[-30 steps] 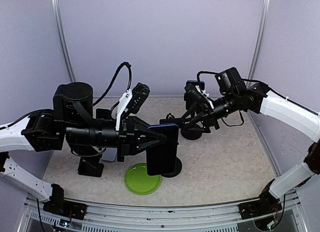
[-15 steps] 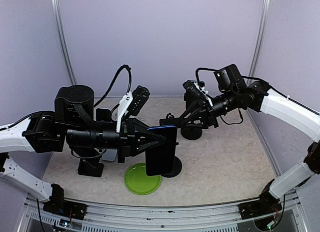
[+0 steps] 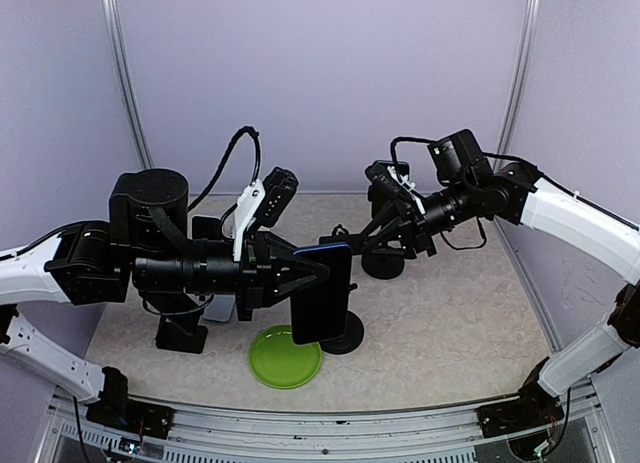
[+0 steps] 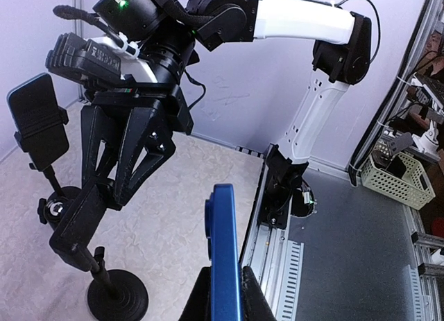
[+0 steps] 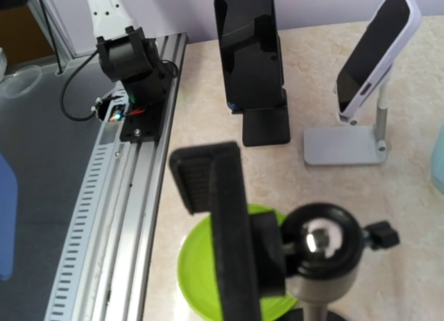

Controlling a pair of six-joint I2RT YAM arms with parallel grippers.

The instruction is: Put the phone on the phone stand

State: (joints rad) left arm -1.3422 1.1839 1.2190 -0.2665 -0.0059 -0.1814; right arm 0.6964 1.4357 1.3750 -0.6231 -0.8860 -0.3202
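My left gripper [image 3: 312, 273] is shut on a blue phone [image 3: 322, 297] and holds it upright above the table. In the left wrist view the phone [image 4: 223, 245] shows edge-on between the two fingers. The black phone stand [image 3: 346, 335] has a round base just behind the phone. My right gripper [image 3: 374, 242] reaches down from the right and its fingers [image 4: 104, 189] close on the top of the stand's neck. The right wrist view shows the stand's clamp head [image 5: 225, 224] and ball joint [image 5: 322, 241], not the fingers.
A green plate [image 3: 285, 356] lies at the stand's foot. A second black stand [image 3: 383, 264] with a dark phone stands behind. At the left are a black stand with a dark phone [image 5: 250, 57] and a white stand with a phone [image 5: 374, 50].
The phone has stayed almost still with my left gripper. My right gripper has lifted a little over the stand.
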